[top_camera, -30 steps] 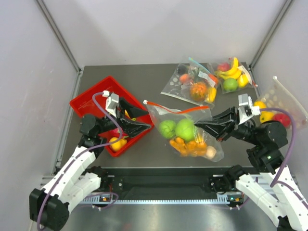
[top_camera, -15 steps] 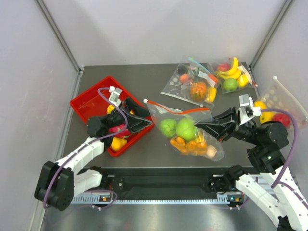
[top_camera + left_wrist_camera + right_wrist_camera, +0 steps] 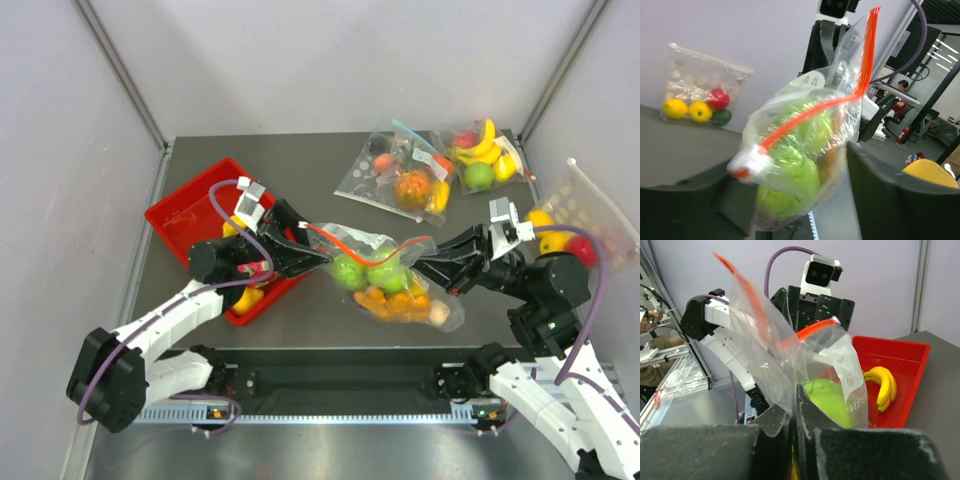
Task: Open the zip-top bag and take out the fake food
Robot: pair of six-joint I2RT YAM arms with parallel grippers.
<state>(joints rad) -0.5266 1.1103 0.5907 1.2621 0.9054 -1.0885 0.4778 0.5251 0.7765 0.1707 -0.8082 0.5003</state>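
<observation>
Two tools flank the zip-top bag (image 3: 395, 290) toward the table's (image 3: 300, 160) near edge: your right tool (image 3: 418, 268) pinches its plastic, your left tool (image 3: 320, 255) gapes around the zip end (image 3: 335, 240). Opening step: close left, then release right; fake food (image 3: 348, 270) sits inside.

A robotics lab: a grey desk (image 3: 300, 150) boxed in by plain panels (image 3: 350, 60), with a seated person (image 3: 899, 97) in the workspace beyond.

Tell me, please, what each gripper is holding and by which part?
The right gripper pinches the zip-top bag by plastic near its mouth; the left gripper is open around the zip's other end, holding nothing.
</observation>
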